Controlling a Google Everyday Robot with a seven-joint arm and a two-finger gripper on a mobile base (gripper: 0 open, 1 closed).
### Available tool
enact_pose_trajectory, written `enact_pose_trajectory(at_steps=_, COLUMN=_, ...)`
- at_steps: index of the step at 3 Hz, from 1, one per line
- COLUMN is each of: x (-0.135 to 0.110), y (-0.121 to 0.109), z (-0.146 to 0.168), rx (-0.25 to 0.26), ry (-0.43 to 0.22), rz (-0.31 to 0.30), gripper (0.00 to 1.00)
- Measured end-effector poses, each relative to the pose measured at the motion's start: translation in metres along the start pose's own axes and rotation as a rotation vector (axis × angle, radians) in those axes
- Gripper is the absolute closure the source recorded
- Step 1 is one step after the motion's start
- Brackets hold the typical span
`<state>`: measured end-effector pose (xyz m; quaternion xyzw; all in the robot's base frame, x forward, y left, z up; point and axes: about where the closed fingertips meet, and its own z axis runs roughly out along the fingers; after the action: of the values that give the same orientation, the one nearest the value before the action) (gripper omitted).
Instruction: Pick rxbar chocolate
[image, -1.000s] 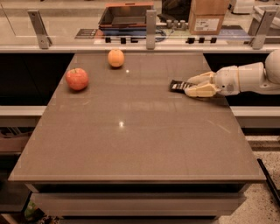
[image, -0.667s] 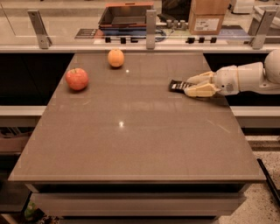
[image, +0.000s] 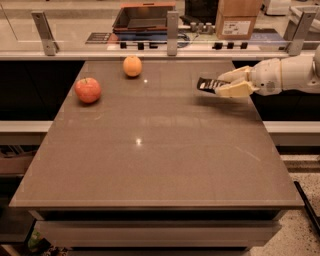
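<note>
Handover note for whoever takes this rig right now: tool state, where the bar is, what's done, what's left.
Tool: over the far right part of the table, shut on the rxbar chocolate. The bar's black end sticks out to the left of the tool.
Bar: appears to be held just above the tabletop, with a shadow beneath it.
Elsewhere: an apple and an orange sit at the far left, well away from the tool.
Done: the grasp is made.
Left: raise the bar clear and check that the grip holds.
</note>
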<state>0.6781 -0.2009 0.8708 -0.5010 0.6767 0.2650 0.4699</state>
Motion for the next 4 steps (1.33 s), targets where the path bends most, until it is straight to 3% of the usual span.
enact_pose_trajectory(at_steps=3, x=-0.066, y=0.004, z=-0.045, rx=0.093, ry=0.057, rz=-0.122, gripper=1.0)
enact_pose_trajectory(at_steps=4, x=-0.098, y=0.013, z=-0.059, rx=0.114, ry=0.094, rz=-0.188, gripper=1.0)
